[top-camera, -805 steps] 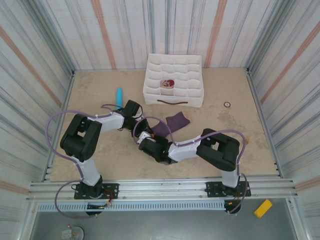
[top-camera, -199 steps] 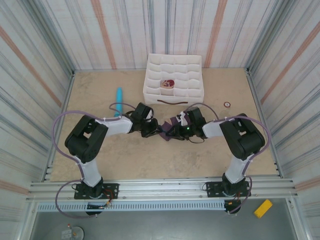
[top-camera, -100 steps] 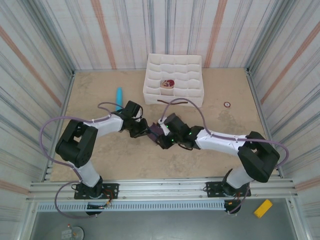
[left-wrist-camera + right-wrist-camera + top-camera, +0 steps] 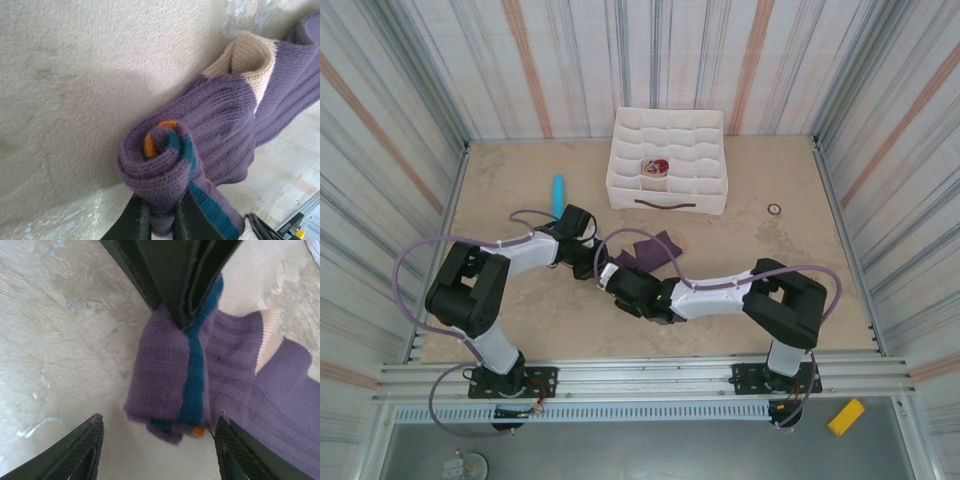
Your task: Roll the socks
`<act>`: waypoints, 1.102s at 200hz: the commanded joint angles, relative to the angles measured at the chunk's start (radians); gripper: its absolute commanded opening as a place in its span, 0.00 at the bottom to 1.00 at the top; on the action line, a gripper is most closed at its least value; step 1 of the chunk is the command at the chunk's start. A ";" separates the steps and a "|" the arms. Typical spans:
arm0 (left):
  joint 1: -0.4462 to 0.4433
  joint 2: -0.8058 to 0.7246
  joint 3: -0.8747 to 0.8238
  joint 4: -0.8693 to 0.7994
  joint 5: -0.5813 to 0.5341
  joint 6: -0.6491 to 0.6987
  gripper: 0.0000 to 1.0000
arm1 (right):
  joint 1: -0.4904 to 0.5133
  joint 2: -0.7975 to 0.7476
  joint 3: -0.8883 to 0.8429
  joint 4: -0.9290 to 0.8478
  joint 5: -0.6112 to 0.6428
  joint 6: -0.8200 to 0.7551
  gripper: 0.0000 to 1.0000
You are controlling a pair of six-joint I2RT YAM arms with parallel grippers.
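Right claw [image 4: 159, 442] shifted nearer, spread wide; left claw [image 4: 162, 212] clenches one rolled purple sock [image 4: 160, 165].

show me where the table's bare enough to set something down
Bare table right of the purple sock, around the ring; another patch in the far-left corner behind the blue cylinder. Crowded mid-table, where the left pincer and right pincer meet at the sock.

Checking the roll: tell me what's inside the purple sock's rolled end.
Orange and teal stripes coil at the centre of the purple sock, which the left gripper pinches. Deeper layers are covered; whether the beige fabric reaches inside is hidden.
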 commanded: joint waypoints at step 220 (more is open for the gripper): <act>0.121 -0.124 -0.128 -0.071 0.026 0.032 0.71 | -0.112 0.145 -0.104 0.076 -0.131 0.119 0.00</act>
